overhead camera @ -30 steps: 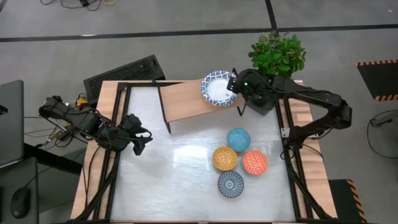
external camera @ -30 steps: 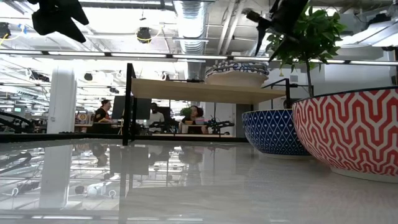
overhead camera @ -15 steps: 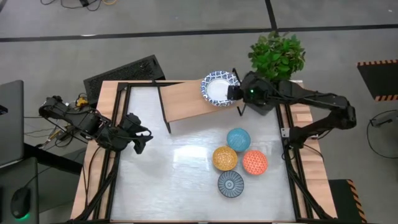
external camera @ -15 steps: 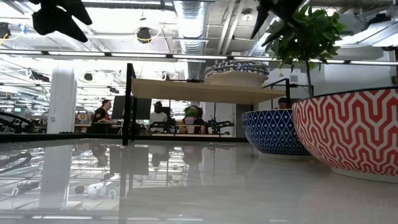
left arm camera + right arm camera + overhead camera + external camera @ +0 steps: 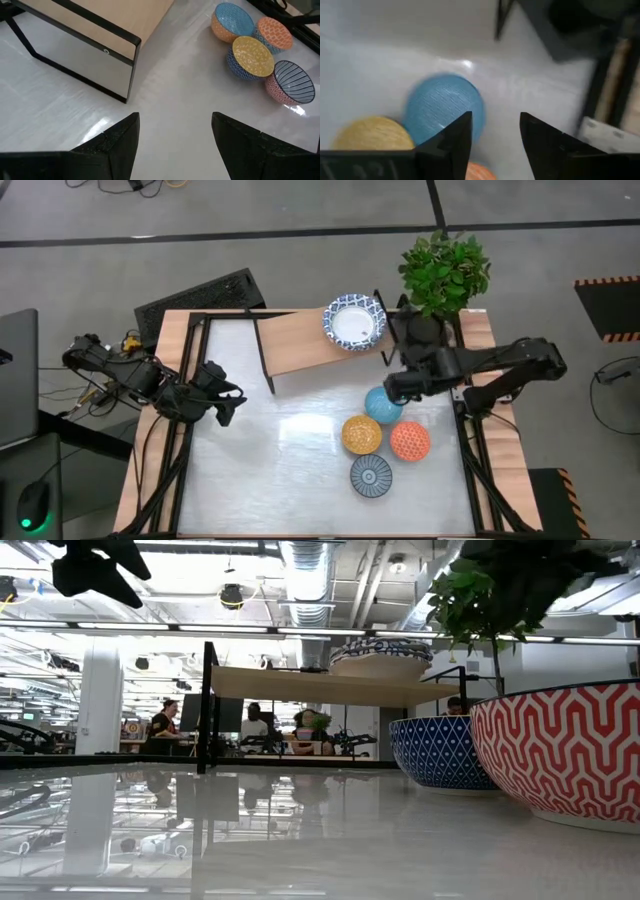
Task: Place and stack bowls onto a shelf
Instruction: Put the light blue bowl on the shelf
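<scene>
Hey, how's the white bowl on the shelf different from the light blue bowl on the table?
The white bowl sits up on the shelf; the light blue bowl rests on the table among three other small bowls. The white bowl is wider, with a blue patterned rim; the light blue bowl is smaller and blue all over inside. The open right gripper hovers by the light blue bowl, away from the white bowl. Both are round and upright.

No writing, label, brand or number can be read anywhere in these views. The small bowls carry only patterns, such as the red-and-white zigzag on the round orange-red bowl (image 5: pixel 560 755) and the white diamond grid on the round dark blue bowl (image 5: pixel 435 752). The screens and fittings in the room beyond the table are too small to make out.
</scene>
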